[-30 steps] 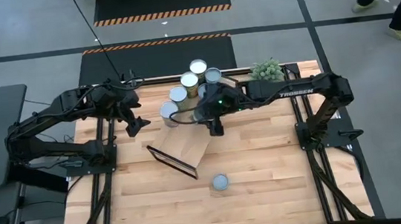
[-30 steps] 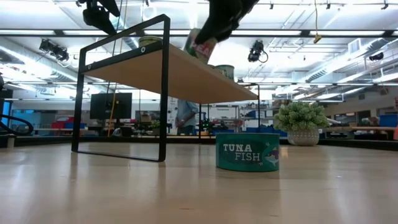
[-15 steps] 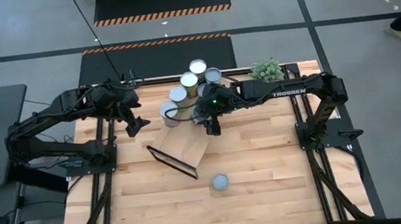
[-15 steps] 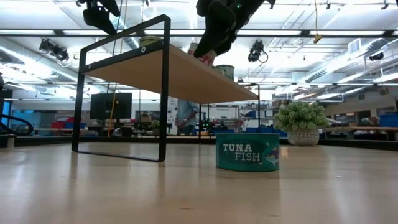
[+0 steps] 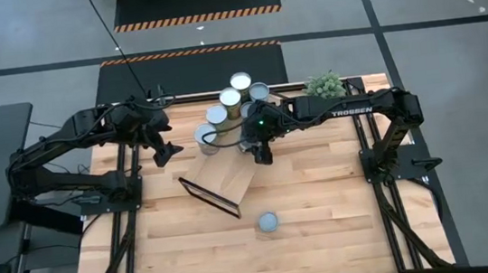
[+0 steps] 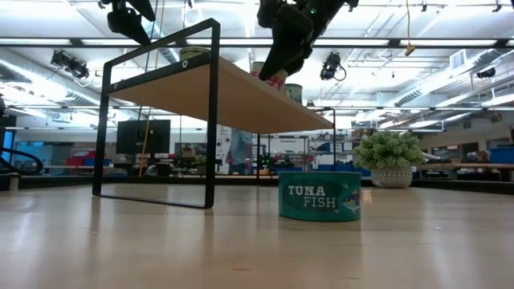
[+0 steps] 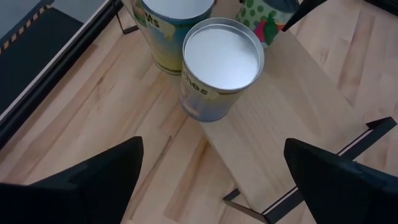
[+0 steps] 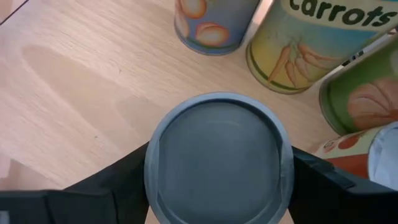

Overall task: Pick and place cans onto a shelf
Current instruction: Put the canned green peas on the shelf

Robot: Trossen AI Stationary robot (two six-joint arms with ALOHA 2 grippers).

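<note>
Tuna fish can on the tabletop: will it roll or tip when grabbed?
The tuna fish can stands flat on its base and looks squat, so it probably won't tip or roll. Its smooth rigid wall may slip under a light grip.

Tabletop [image 5: 323, 201]: pale wood planks, smooth, faint satin sheen in the low view. Shelf [image 7: 292, 93]: light wood board, matt, with a thin black metal frame. Cans [image 5: 231, 97]: printed paper labels, slightly glossy; lids were plain metal, dull silver. Tuna tin [image 6: 320, 195]: glossy teal label. Right gripper [image 8: 217, 205] fingers: matt black.
</note>
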